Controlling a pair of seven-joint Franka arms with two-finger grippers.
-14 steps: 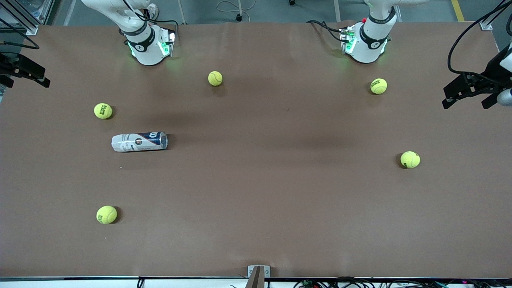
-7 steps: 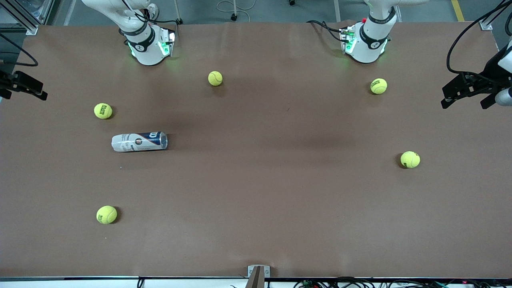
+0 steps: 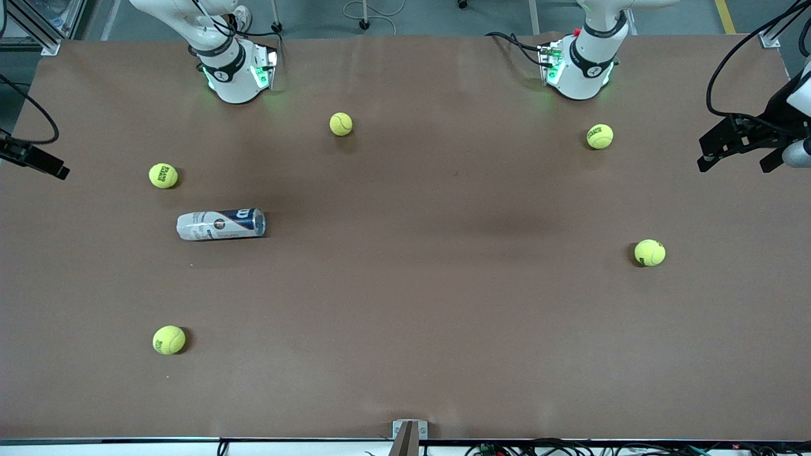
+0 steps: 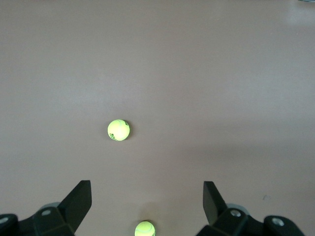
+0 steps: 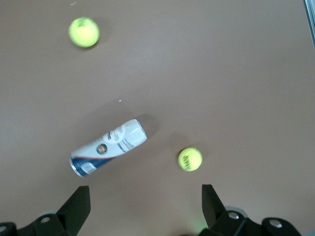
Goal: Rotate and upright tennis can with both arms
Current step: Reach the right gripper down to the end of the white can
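we see the tennis can (image 3: 220, 225) lying on its side on the brown desk (image 3: 405, 304), toward the right arm's end, apart from the balls. one tennis ball (image 3: 163, 175) sits near it, farther from the front camera; another ball (image 3: 169, 340) lies well nearer. our right gripper (image 5: 145, 209) hangs high over that end's edge, wide open and empty. our left gripper (image 4: 147, 202) hovers over the opposite end, also wide open, holding nothing.
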